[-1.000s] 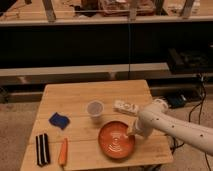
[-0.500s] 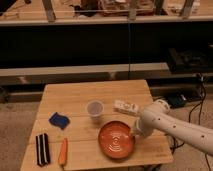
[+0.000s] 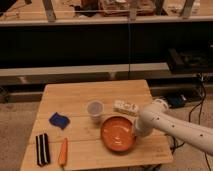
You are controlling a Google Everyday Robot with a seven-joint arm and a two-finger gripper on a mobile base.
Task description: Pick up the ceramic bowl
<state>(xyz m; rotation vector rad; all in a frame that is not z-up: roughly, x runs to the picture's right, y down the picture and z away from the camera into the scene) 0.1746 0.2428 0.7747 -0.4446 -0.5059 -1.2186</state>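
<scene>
The ceramic bowl [image 3: 119,134], a glossy orange-red round dish, sits on the wooden table [image 3: 95,95] near its front right. The gripper [image 3: 135,133] is at the bowl's right rim, hidden behind the white arm [image 3: 172,126]. A translucent cup [image 3: 94,110] stands just beside the bowl; no writing is legible anywhere.

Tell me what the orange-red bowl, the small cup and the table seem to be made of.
Bowl: likely glazed ceramic, glossy with pale rings inside. Cup: probably translucent plastic, cloudy and see-through. Table: wood, pale planks with visible seams. The gripper is at the bowl's right rim, hidden behind the white arm.
</scene>
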